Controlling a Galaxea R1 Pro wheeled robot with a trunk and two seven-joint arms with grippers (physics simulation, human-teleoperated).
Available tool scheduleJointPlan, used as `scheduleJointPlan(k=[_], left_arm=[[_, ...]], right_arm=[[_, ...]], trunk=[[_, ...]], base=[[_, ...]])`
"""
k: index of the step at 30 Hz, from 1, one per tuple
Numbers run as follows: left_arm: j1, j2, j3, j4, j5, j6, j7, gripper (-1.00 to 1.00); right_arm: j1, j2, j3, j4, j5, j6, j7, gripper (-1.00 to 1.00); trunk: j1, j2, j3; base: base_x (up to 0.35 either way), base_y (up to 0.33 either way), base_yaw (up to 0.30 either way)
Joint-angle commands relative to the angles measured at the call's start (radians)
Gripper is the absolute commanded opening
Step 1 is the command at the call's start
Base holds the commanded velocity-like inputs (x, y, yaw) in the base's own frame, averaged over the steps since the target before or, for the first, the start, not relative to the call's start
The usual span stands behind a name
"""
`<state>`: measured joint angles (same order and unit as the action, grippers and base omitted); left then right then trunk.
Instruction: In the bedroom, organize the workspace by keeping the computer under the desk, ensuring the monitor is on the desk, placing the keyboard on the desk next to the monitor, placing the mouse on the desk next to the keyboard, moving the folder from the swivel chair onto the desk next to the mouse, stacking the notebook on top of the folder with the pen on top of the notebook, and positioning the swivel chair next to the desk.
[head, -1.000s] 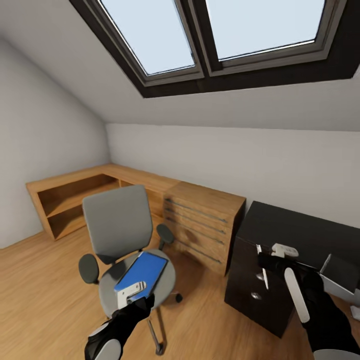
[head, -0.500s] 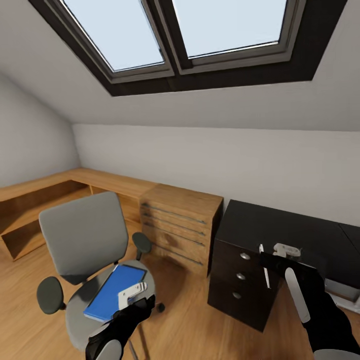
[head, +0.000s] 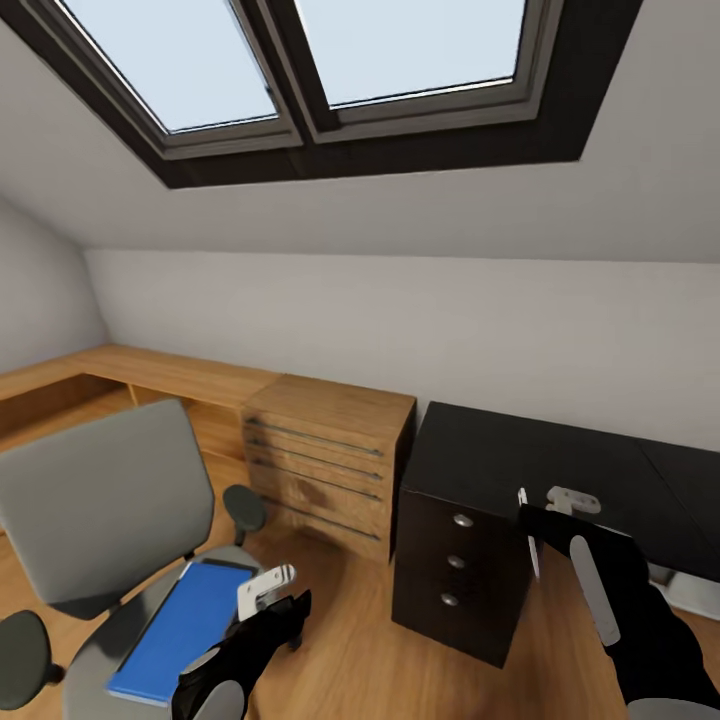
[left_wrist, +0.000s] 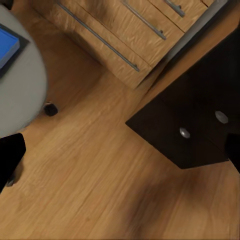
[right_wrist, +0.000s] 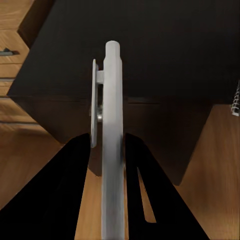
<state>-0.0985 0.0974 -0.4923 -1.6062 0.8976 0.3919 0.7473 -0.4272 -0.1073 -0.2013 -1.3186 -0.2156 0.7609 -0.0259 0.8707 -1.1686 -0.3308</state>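
Observation:
The swivel chair (head: 95, 510), grey with black armrests, stands at the lower left of the head view. The blue folder (head: 180, 625) lies flat on its seat. My left gripper (head: 268, 592) hovers open just right of the folder, over the seat's edge; in the left wrist view (left_wrist: 122, 152) its fingers stand wide apart above the floor. My right gripper (head: 548, 515) is shut on the white pen (right_wrist: 112, 100), held in front of the black desk (head: 540, 450). The pen (head: 527, 530) points up beside the desk's drawer unit.
A light wooden drawer chest (head: 320, 460) stands between the chair and the desk, with a low wooden shelf (head: 150, 375) running left along the wall. The desk's black drawer unit (head: 455, 570) faces me. Bare wood floor (head: 340, 620) lies between chair and desk.
The whole head view has swung to the right, so chair, folder and chest sit further left in the picture. Both arms keep their places in the view, and the pen stays gripped.

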Motion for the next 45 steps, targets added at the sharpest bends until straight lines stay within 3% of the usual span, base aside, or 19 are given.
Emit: scheduleJointPlan(k=[1, 25, 31, 45], left_arm=[[-0.001, 0.001, -0.002, -0.001, 0.005, 0.002, 0.008, 1.0], [-0.001, 0.001, -0.002, -0.001, -0.009, 0.002, 0.008, 1.0], [-0.001, 0.001, -0.002, -0.001, -0.008, 0.002, 0.007, 1.0], [-0.001, 0.002, -0.001, 0.0, -0.008, 0.002, 0.009, 1.0]], right_arm=[[-0.001, 0.0, 0.0, -0.001, -0.007, 0.004, -0.002, -1.0], [-0.001, 0.001, 0.008, 0.014, -0.008, -0.034, 0.006, -1.0], [-0.001, 0.001, 0.063, 0.015, -0.01, -0.037, 0.001, -1.0], [-0.001, 0.001, 0.065, 0.015, -0.011, -0.037, 0.0, -1.0]], trunk=[[0.001, -0.001, -0.001], [0.001, -0.001, -0.001], [0.001, -0.001, -0.001], [0.001, -0.001, -0.001]], base=[[0.316, 0.0, -0.008], [0.244, 0.0, -0.001], [0.022, 0.0, 0.0], [0.091, 0.0, 0.0]])
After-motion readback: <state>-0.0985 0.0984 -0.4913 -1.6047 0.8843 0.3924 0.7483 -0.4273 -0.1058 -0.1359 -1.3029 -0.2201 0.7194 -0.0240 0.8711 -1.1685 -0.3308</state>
